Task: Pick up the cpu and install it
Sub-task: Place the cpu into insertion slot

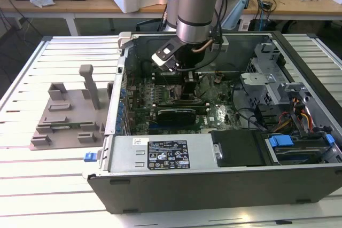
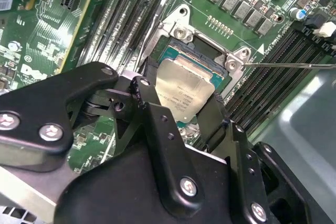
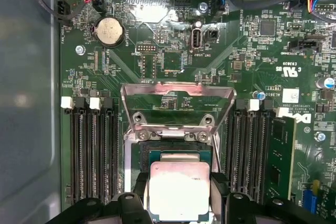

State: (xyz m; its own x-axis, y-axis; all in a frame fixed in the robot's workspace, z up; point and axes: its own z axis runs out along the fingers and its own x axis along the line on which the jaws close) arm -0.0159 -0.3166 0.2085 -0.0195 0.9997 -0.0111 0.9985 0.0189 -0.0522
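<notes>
The pincer (image 3: 179,205) grips the cpu (image 3: 179,187) by two opposite edges over the open socket (image 3: 155,157); best kept level, square to it, lowered gently.

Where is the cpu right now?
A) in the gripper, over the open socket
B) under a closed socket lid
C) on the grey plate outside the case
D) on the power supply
A: in both wrist views the cpu sits clamped in the gripper just over the socket, whose metal lid is flipped up.
</notes>
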